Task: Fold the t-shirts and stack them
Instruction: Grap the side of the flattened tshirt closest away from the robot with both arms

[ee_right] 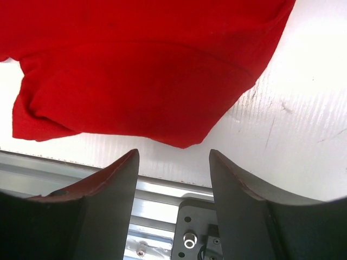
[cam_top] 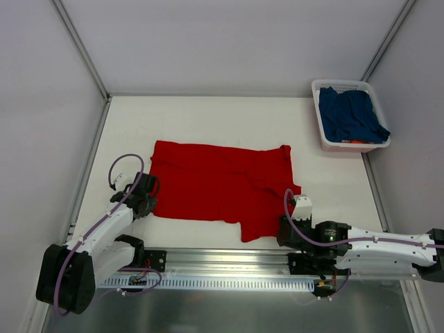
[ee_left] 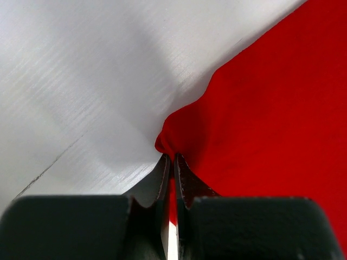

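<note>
- The red shirt (cam_top: pixel 222 187) is lying spread on the table (cam_top: pixel 208 118), its long axis running left to right. One flap is hanging down toward the near edge on the right side.
- The left pincer (cam_top: pixel 147 198) is sitting at the near-left corner of that shirt. In the left wrist view its jaws are pressed together on a small bunch of red cloth, with the rest of the shirt spreading away to the right.
- The right pincer (ee_right: pixel 173 154) is standing open with nothing between its jaws. The near-right flap is lying just beyond its fingertips, on the far side, and I am seeing a strip of bare table between them.
- I am judging this gap to be what the coming move turns on. The right arm is the nearer one to that flap and needs to push a little farther in before closing. With both near corners held, I am expecting to carry the near edge over toward the far edge, across the short axis.
- The metal rail (ee_right: pixel 162 192) is showing right under the right pincer, so I am watching for a scrape there.
- The blue shirt (cam_top: pixel 354 114) is lying crumpled in the basket (cam_top: pixel 322 142) at the far-right corner, well apart from both pincers.
</note>
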### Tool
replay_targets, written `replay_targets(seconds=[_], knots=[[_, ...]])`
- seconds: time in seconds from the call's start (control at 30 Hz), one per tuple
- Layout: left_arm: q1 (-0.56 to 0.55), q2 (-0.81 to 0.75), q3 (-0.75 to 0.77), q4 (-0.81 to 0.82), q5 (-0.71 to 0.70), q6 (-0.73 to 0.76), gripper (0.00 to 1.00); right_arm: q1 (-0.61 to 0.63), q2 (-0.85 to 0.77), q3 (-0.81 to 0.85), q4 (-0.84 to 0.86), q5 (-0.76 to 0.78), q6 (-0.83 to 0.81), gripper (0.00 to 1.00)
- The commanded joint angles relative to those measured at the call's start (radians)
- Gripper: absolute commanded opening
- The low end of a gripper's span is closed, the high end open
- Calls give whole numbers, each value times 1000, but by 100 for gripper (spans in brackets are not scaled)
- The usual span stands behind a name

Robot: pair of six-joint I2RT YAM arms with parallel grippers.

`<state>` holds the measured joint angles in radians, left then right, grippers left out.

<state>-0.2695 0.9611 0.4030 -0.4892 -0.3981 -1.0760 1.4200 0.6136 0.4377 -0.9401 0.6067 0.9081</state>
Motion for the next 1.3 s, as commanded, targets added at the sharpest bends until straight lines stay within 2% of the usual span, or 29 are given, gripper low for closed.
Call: replay_targets(seconds=[0.0, 0.3, 0.47, 0.77, 1.0, 1.23, 1.27], knots=[[-7, -15, -18, 3, 18, 22, 0, 5, 28, 38, -31, 47, 6, 58], [-8, -25, -23, 6, 22, 24, 0, 7, 23, 10, -11, 42, 15, 57], [-7, -36, -29, 6, 27, 25, 0, 5, 26, -31, 59, 30, 14, 56], [-7, -50, -36, 9, 31, 27, 0, 5, 176, 6, 104, 27, 9, 58], [-7, -55, -38, 8, 33, 30, 0, 5, 239, -10, 208, -10, 9, 55], [-8, -59, -41, 12, 35, 34, 0, 5, 244, -22, 236, -12, 12, 40], [-8, -61, -43, 11, 35, 34, 0, 5, 244, -25, 238, -12, 14, 35]])
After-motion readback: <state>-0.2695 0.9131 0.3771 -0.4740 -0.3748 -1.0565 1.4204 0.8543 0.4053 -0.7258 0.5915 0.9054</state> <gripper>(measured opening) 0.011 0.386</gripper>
